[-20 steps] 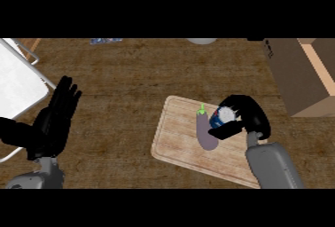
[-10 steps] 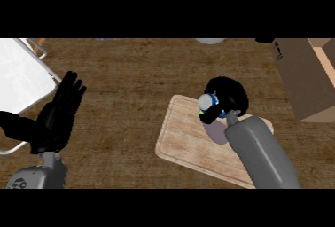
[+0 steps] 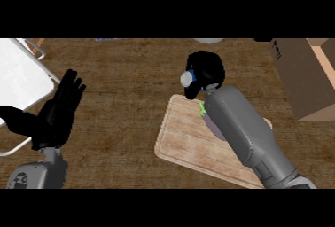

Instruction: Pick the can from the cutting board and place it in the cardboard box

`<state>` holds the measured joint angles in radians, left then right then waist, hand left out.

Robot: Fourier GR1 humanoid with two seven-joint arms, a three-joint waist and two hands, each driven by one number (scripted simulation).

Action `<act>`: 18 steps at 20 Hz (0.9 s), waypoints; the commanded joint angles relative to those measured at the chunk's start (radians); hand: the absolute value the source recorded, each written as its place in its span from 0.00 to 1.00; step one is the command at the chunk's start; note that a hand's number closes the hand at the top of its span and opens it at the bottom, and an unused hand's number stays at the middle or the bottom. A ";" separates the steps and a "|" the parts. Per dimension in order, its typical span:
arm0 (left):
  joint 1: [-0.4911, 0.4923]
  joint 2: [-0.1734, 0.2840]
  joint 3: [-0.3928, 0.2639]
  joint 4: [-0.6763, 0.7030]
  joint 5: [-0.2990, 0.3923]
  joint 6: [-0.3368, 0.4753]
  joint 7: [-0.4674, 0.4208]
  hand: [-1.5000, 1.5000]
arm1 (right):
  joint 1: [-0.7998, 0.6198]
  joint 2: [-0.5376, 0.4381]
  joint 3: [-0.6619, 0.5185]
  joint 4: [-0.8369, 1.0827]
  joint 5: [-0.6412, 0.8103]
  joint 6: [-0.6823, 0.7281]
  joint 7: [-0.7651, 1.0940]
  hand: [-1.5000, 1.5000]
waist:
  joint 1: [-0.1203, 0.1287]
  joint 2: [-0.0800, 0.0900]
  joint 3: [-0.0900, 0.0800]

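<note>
The right hand [image 3: 204,73] curled round the can [image 3: 188,78] above the cutting board [image 3: 186,142] — cardboard box [image 3: 302,80] at right; the left hand [image 3: 56,115] rested open-fingered, lower left.

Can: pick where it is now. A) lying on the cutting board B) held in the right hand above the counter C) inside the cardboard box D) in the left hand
B: the right hand curls round the can, beyond the cutting board's far edge, short of the cardboard box.
</note>
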<state>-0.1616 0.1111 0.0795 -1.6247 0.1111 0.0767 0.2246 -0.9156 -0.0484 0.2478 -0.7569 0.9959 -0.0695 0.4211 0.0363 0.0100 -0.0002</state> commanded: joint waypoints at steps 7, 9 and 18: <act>0.063 -0.020 0.001 -0.010 -0.008 0.010 -0.035 0.50 | -0.161 0.030 -0.109 -0.095 0.008 -0.100 0.115 1.00 | -0.027 -0.010 0.000; 0.008 0.003 0.018 -0.019 0.010 0.004 0.008 0.50 | -0.174 0.018 -0.108 -0.119 0.059 -0.146 0.187 1.00 | -0.034 -0.011 0.000; 0.100 -0.010 -0.005 -0.105 -0.001 0.008 0.022 0.50 | -0.138 -0.136 -0.212 -0.219 0.105 -0.176 0.315 1.00 | -0.033 -0.014 0.000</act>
<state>-0.1145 0.1075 0.0862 -1.6703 0.1073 0.0881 0.2345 -1.0740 -0.1424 0.0671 -0.9289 1.0804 -0.2391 0.6752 0.0012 -0.0027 -0.0001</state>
